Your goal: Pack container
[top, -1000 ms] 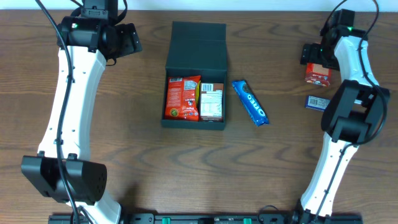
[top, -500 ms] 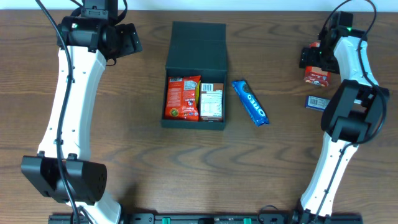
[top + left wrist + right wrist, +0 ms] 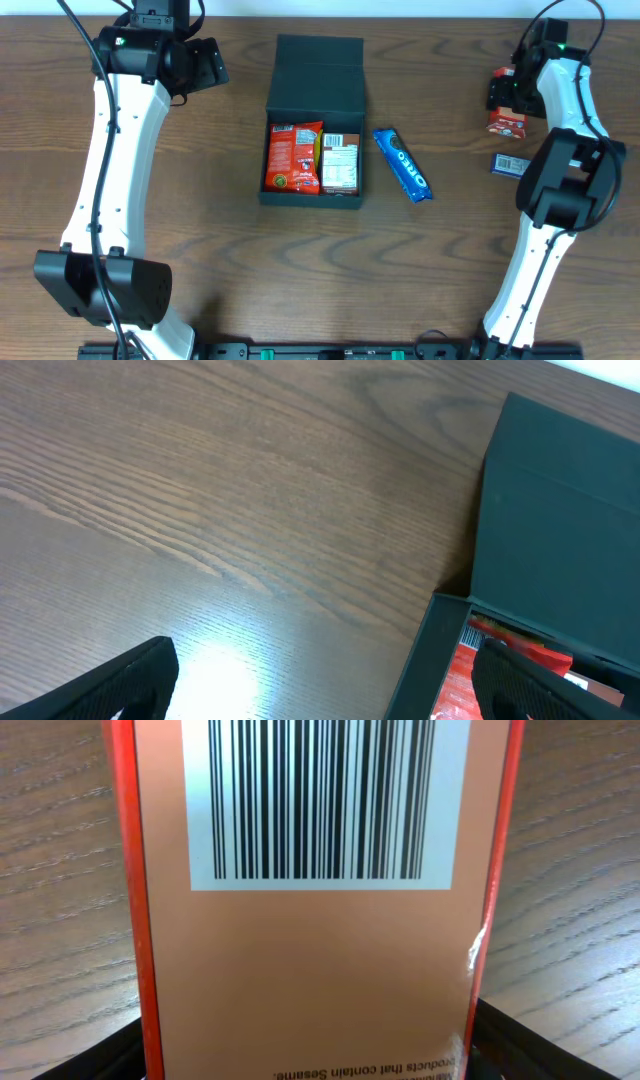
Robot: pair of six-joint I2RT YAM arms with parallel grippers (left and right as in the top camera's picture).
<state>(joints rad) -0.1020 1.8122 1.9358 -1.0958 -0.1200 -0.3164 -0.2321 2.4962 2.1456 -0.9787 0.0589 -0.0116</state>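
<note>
right claw (image 3: 310,1055) grips red carton (image 3: 312,960) — container (image 3: 312,198) open

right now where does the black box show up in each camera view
Overhead: the container sits upper centre, lid flap open toward the far edge.
Left wrist: at the right edge, lid flap above, open tray corner at bottom right.
Right wrist: not in it; a red carton fills the picture.
Shared landmark: the red snack packet inside the container, seen overhead and from the left wrist.

Oreo packet (image 3: 402,165) flanks container (image 3: 318,75), tabletop (image 3: 220,140) open leftward
</note>
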